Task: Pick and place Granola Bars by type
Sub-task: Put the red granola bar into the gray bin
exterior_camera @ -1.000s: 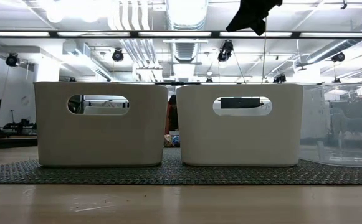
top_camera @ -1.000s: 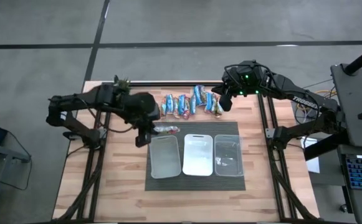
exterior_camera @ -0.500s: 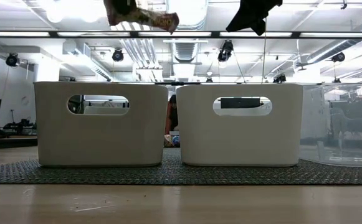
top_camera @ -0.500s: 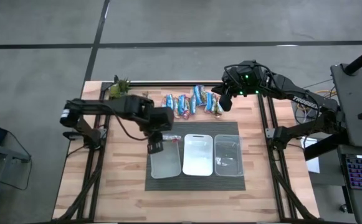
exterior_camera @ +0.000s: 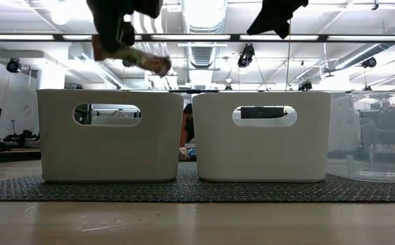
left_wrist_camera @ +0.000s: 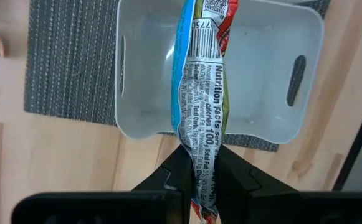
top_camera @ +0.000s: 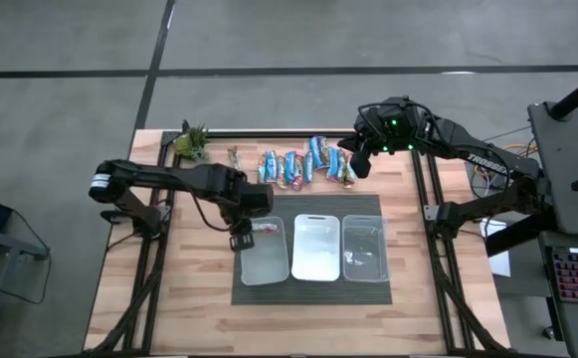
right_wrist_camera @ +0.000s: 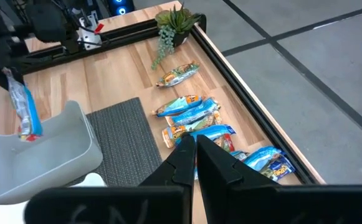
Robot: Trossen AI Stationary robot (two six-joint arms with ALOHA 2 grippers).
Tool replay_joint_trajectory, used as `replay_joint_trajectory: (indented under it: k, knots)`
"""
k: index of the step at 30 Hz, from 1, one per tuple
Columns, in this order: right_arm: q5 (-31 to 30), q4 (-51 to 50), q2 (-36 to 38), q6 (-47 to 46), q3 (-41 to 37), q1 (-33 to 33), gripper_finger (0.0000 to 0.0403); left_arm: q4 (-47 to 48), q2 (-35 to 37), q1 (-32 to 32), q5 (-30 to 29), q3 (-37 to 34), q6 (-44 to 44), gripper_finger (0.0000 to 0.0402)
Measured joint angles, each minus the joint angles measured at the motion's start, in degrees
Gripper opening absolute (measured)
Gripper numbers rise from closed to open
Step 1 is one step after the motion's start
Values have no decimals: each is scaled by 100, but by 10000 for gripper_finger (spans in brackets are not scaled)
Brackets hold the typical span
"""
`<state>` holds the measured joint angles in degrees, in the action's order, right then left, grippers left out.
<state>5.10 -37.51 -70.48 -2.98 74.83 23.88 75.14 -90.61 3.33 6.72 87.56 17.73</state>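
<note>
Left end effector [left_wrist_camera: 199, 168] clamped on a granola bar [left_wrist_camera: 200, 93], white bin [left_wrist_camera: 261, 118] directly below. Right end effector [right_wrist_camera: 195, 149] closed, empty, over bars [right_wrist_camera: 190, 115] on tabletop [top_camera: 119, 288].

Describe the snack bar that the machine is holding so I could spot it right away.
Find the three bins on the dark mat; the left bin is the landmark. Above it, the left tool pinches a bar hanging over the bin. Unlike the bars lying in a row, it is off the table.
</note>
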Motion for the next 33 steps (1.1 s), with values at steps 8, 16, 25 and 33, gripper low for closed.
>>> replay_joint_trajectory:
  k: [8, 16, 25, 33]
  knots:
    - [1, -3, 0, 0, 0, 0, 8, -867, 5, 0, 138, -711, 313, 32]
    - [-2, -3, 0, 0, 0, 0, 8, -1650, 25, 0, 136, -1428, 654, 32]
    - [-6, -1, 0, 1, 0, 0, 8, -2176, 75, -17, 50, -1866, 873, 32]
    - [-6, -1, 0, 2, 0, 0, 8, -2599, 76, -28, -84, -2187, 872, 32]
